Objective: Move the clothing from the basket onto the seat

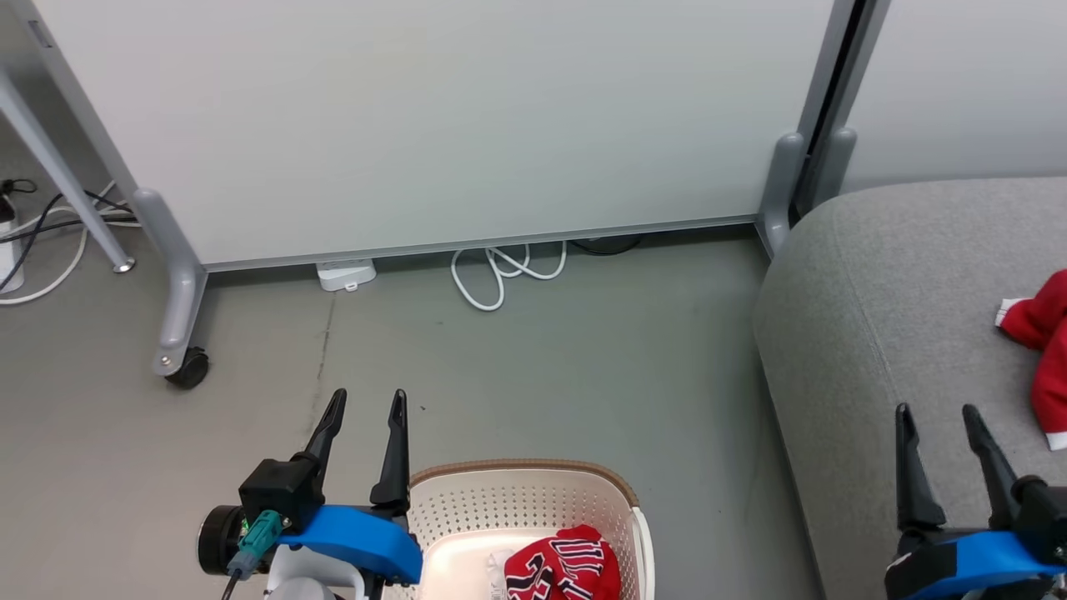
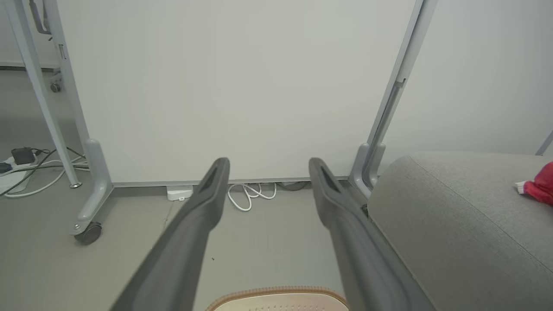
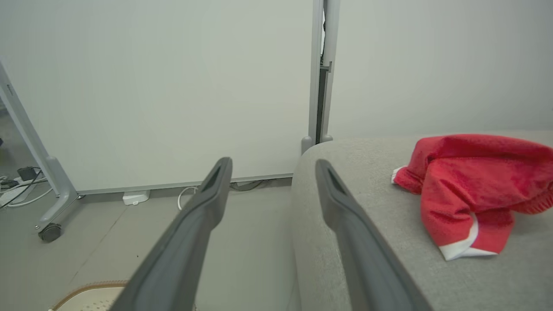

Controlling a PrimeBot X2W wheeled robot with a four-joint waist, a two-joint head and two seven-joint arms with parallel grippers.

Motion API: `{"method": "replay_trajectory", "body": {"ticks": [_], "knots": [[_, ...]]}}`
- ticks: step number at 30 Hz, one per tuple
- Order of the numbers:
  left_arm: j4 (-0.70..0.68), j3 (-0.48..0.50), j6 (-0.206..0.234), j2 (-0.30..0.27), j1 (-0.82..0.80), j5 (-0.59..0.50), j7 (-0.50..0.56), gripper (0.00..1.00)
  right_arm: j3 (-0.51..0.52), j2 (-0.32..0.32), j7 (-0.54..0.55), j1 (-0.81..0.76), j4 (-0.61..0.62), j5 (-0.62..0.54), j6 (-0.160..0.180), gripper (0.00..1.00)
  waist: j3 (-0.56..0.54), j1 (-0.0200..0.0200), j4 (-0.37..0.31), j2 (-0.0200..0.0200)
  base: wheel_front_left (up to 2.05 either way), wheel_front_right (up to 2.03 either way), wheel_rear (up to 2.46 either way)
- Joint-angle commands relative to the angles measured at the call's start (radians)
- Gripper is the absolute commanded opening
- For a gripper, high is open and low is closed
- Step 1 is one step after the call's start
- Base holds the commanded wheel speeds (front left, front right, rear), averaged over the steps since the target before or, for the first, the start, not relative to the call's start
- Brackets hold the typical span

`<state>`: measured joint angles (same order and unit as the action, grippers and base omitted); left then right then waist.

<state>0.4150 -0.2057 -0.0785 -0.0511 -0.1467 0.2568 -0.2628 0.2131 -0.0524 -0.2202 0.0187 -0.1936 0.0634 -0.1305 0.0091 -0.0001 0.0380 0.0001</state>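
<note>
Hovering just beside the basket (image 1: 525, 467), the left gripper (image 1: 368, 400) has its fingers apart, likely ready to reach in. The right gripper (image 1: 936, 412), fingers apart too, hangs over the seat (image 1: 875, 317), right of the basket. The jersey (image 1: 563, 567) lies in the basket; the red top (image 3: 466, 181) is on the seat.

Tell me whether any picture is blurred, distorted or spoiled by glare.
Head view: sharp, even soft light, no glare. Left wrist view: the wide lens makes the panel posts lean outward; the near jaws look oversized. Right wrist view: same stretch; the plain red garment on the seat is sharp.
</note>
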Motion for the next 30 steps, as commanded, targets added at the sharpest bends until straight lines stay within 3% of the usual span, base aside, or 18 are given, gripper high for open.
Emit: {"method": "replay_trajectory", "body": {"ticks": [1, 30], "knots": [[0.005, 0.008, 0.005, 0.001, 0.003, -0.001, -0.003, 1.00, -0.009, 0.002, 0.004, -0.022, 0.011, 0.011, -0.001, 1.00, -0.005, 0.0001, 0.010, -0.0001, 0.00, 0.00, 0.00], [0.015, 0.015, 0.009, 0.001, 0.010, 0.006, -0.003, 1.00, -0.045, 0.002, 0.042, -0.087, 0.080, 0.045, -0.001, 1.00, 0.001, 0.0001, 0.040, -0.0001, 0.00, 0.00, 0.00]]}}
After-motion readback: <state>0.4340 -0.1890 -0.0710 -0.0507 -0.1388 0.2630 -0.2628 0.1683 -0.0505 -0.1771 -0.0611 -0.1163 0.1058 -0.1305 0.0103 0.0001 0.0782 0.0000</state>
